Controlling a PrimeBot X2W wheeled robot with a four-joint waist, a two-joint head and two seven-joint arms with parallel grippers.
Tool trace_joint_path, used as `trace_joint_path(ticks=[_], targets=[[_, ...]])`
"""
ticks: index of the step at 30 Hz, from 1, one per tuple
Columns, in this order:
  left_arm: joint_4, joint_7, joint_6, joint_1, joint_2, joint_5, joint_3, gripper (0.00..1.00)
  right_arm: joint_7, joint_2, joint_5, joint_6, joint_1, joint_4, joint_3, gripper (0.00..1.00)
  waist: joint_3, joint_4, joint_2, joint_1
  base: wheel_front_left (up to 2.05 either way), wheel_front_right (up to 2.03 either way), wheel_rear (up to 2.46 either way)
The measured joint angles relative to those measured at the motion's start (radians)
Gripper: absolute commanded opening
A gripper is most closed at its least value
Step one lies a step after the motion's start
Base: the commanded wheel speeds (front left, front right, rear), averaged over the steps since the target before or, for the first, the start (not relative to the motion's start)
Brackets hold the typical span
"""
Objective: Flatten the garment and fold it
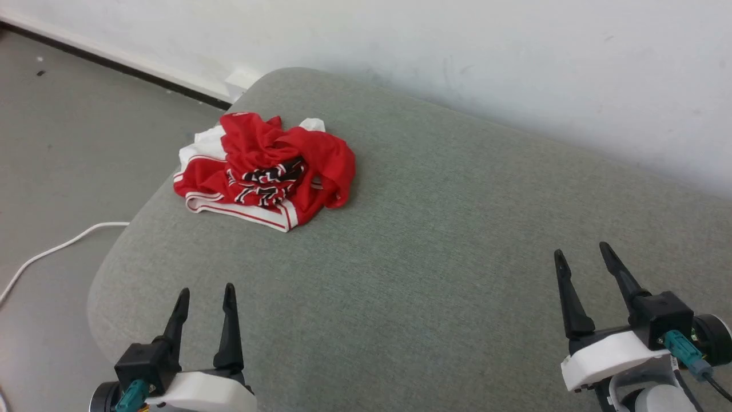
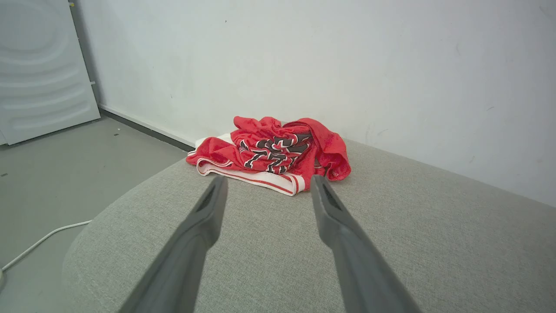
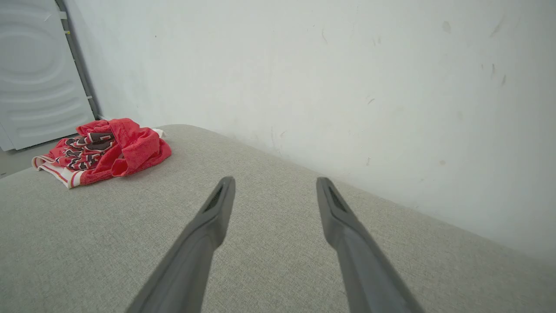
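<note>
The red, white-trimmed garment [image 1: 269, 166] is seen crumpled far left, apart from the left gripper [image 1: 206, 289] and right gripper [image 1: 580, 250], both spread wide, empty.

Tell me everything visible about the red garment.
The garment is a red, mesh-looking shirt with white patches, red-and-white striped trim and black, white-outlined lettering too creased to read. It lies crumpled in a heap, unfolded, near the far left corner of the grey upholstered surface, resting on that alone.
</note>
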Motion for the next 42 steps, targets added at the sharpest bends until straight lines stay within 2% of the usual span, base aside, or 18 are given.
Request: trace_joint_path(ticks=[24, 35, 42], targets=[[0.015, -0.052, 0.0, 0.004, 0.0, -0.049, 0.004, 1.0, -0.051, 0.0, -0.014, 0.0, -0.001, 0.032, 0.002, 1.0, 0.008, 0.116, 0.0, 0.0, 0.0, 0.0, 0.0], [0.022, -0.052, 0.0, 0.006, 0.0, -0.049, 0.005, 1.0, -0.052, 0.001, -0.02, 0.0, -0.001, 0.032, 0.0, 1.0, 0.007, 0.121, 0.0, -0.0001, 0.0, 0.0, 0.0], [-0.051, -0.053, -0.033, -0.004, 0.0, -0.156, 0.0, 1.0, -0.052, 0.001, -0.021, 0.0, -0.003, 0.017, -0.01, 1.0, 0.014, 0.116, 0.0, -0.0001, 0.0, 0.0, 0.0]])
